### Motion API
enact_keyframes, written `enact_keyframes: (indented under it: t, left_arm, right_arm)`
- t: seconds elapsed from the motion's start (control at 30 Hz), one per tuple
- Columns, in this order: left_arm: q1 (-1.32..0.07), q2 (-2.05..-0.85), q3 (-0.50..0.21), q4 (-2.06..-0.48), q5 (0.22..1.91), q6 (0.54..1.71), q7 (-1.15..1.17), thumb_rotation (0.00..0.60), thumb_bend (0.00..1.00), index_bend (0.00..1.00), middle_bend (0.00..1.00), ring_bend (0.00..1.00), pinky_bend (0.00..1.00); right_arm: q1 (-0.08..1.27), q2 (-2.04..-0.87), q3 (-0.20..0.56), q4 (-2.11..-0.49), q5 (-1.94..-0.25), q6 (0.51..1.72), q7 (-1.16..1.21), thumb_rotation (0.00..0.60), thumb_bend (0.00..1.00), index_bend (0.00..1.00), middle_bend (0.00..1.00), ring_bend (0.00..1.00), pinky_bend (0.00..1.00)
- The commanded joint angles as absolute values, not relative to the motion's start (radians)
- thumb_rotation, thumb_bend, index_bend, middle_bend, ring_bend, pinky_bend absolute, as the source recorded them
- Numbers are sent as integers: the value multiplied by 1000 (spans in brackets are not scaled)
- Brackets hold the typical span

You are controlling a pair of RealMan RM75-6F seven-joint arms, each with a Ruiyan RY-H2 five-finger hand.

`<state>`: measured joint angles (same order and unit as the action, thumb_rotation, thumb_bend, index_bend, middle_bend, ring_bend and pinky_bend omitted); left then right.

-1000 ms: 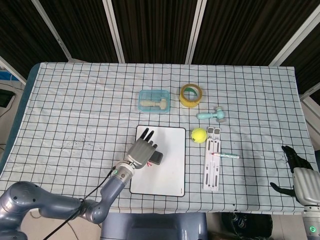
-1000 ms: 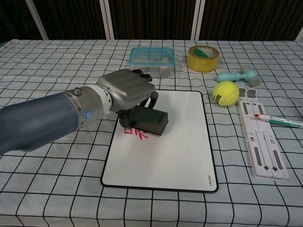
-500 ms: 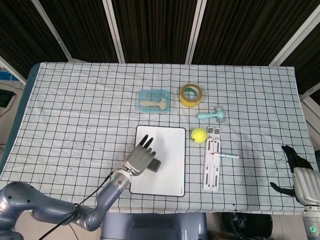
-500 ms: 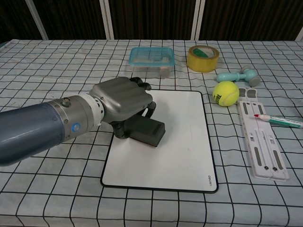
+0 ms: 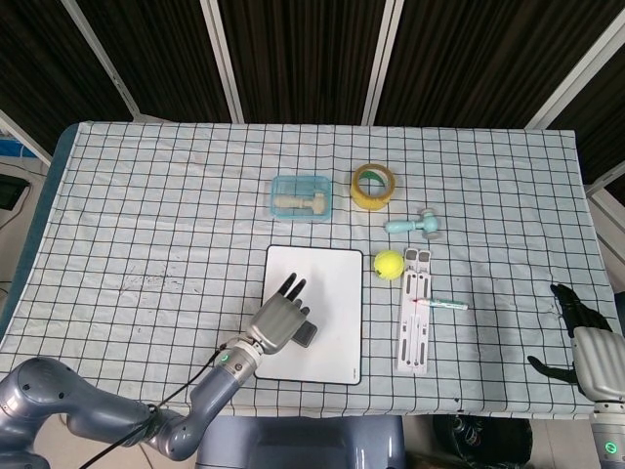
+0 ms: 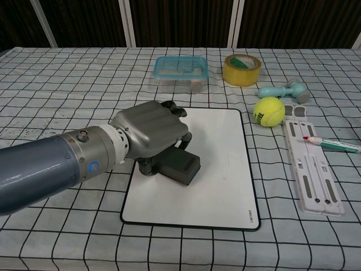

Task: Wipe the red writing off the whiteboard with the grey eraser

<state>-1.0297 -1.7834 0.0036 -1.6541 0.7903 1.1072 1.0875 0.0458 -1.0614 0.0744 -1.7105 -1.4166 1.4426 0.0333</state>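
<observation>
The whiteboard (image 5: 327,283) (image 6: 217,164) lies flat at the table's middle front. My left hand (image 5: 279,320) (image 6: 149,132) holds the grey eraser (image 5: 306,335) (image 6: 180,167) down on the board's left half, fingers wrapped over its top. No red writing shows on the bare part of the board; the patch under the hand and eraser is hidden. My right hand (image 5: 578,330) hangs off the table's right front corner with its fingers apart, holding nothing.
A yellow tennis ball (image 5: 389,263) (image 6: 268,110), a white tray (image 5: 414,322) (image 6: 310,169) with a red-capped marker (image 5: 439,304) (image 6: 330,144), a teal tool (image 5: 414,226), a tape roll (image 5: 375,185) (image 6: 242,69) and a blue box (image 5: 301,197) (image 6: 180,70) surround the board.
My left hand dragged the eraser toward the front of the board over the red marks seen a second ago; those marks no longer show. The right hand has not moved.
</observation>
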Motion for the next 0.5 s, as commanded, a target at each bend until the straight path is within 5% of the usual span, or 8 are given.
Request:
enact_keyframes:
  t: [0.03, 0.5]
  left_arm:
    - [-1036, -1798, -10, -1627, 792, 1102, 1090, 600, 356, 441, 486, 0, 14]
    - [-1066, -1855, -101, -1468, 767, 1069, 1058, 600, 356, 442, 487, 0, 14]
  right_arm:
    - [45, -1062, 74, -1710, -1417, 1443, 33, 600, 79, 59, 106, 201, 215]
    - [46, -1059, 75, -1712, -1415, 1440, 42, 600, 79, 59, 106, 201, 215]
